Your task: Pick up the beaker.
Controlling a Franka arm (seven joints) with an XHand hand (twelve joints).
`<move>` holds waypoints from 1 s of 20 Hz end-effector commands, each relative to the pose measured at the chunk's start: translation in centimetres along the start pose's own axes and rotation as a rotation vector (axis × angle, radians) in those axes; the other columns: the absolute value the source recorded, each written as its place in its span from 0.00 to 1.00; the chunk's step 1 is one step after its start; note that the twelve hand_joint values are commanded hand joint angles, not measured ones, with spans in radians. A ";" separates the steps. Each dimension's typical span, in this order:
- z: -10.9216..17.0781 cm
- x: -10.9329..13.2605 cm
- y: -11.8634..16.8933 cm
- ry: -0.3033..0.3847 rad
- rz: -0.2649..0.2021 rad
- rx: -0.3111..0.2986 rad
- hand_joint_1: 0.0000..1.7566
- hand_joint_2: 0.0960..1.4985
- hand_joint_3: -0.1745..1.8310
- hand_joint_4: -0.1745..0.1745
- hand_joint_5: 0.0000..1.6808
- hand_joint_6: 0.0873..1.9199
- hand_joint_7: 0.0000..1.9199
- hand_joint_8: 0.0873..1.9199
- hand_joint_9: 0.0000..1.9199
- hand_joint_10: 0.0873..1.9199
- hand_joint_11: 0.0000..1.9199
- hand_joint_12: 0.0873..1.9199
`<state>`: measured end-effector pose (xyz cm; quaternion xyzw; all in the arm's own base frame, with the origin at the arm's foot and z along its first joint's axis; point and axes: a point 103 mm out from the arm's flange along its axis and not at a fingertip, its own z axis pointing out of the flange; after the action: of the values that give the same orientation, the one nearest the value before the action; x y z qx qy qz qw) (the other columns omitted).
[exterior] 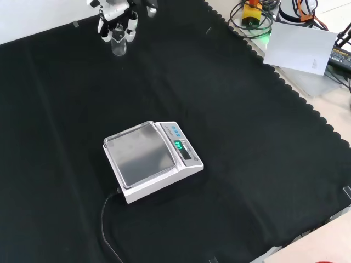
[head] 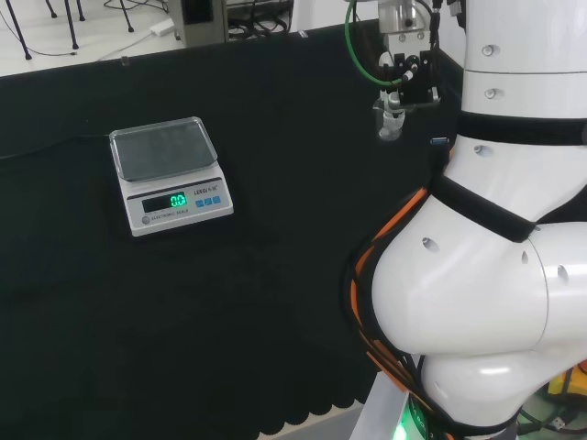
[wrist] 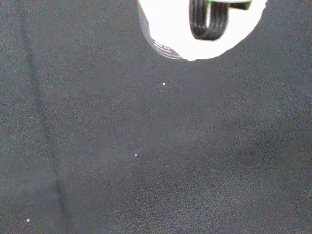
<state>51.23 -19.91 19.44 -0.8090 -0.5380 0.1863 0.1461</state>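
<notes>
In the front view, the hand (exterior: 116,21) hovers at eleven o'clock above the counter (exterior: 247,137), its fingers (exterior: 130,32) grasping the clear beaker (exterior: 118,45), which stands upright. The scale (exterior: 151,159) rests well apart, near centre.

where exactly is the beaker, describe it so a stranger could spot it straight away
In the front view, look from the white digital scale with the green display mid-cloth to the far top edge of the black cloth. There the black and white hand reaches down around a small clear glass beaker. It is the sole glassware visible.
</notes>
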 end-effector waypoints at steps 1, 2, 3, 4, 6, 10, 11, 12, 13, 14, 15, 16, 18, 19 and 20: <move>-2.9 -1.0 -1.9 -0.013 -0.016 -0.025 0.78 0.72 0.08 0.30 0.53 0.56 0.47 0.52 0.60 0.47 0.59 0.40; -3.2 -1.1 -2.1 -0.016 -0.020 -0.023 0.78 0.72 0.08 0.30 0.53 0.56 0.47 0.52 0.60 0.47 0.59 0.40; -3.6 -1.3 -2.3 -0.019 -0.027 -0.019 0.78 0.72 0.08 0.30 0.53 0.55 0.47 0.51 0.60 0.46 0.59 0.40; -4.0 -1.3 -2.5 -0.022 -0.033 -0.018 0.78 0.71 0.08 0.30 0.54 0.55 0.48 0.51 0.60 0.46 0.60 0.40; -4.7 -1.5 -2.8 -0.030 -0.037 -0.024 0.72 0.73 0.09 0.50 0.55 0.55 0.50 0.51 0.60 0.43 0.60 0.40; -6.1 -1.3 -3.3 0.110 -0.039 -0.055 0.69 0.73 0.09 0.61 0.56 0.55 0.51 0.51 0.60 0.41 0.60 0.39; -5.9 -3.1 -3.6 0.118 -0.042 -0.063 0.69 0.73 0.09 0.61 0.56 0.55 0.51 0.50 0.60 0.41 0.60 0.39; -5.5 -1.1 -3.3 0.007 -0.018 -0.056 0.69 0.73 0.09 0.61 0.56 0.55 0.52 0.50 0.60 0.41 0.60 0.39; -6.8 0.1 -3.7 0.005 -0.027 -0.055 0.69 0.73 0.09 0.61 0.56 0.55 0.52 0.50 0.60 0.41 0.61 0.39; -7.1 1.4 -3.6 -0.016 -0.029 -0.055 0.69 0.73 0.09 0.61 0.56 0.55 0.52 0.50 0.60 0.40 0.61 0.39; -7.2 1.7 -3.5 -0.029 -0.031 -0.055 0.69 0.73 0.09 0.61 0.56 0.54 0.52 0.49 0.60 0.40 0.61 0.39; -7.1 1.7 -3.5 -0.032 -0.035 -0.055 0.69 0.73 0.09 0.61 0.56 0.54 0.52 0.49 0.60 0.40 0.61 0.39; -7.0 1.0 -3.6 -0.030 -0.044 -0.062 0.69 0.73 0.09 0.61 0.57 0.54 0.52 0.49 0.60 0.40 0.61 0.39; -6.9 0.3 -3.7 -0.023 -0.046 -0.066 0.69 0.73 0.09 0.61 0.57 0.54 0.52 0.49 0.60 0.40 0.61 0.39; -6.9 0.0 -3.8 -0.028 -0.047 -0.068 0.69 0.73 0.09 0.61 0.57 0.54 0.52 0.49 0.60 0.40 0.61 0.39</move>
<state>51.49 -18.57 26.58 -0.8056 -0.5541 0.1623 0.1329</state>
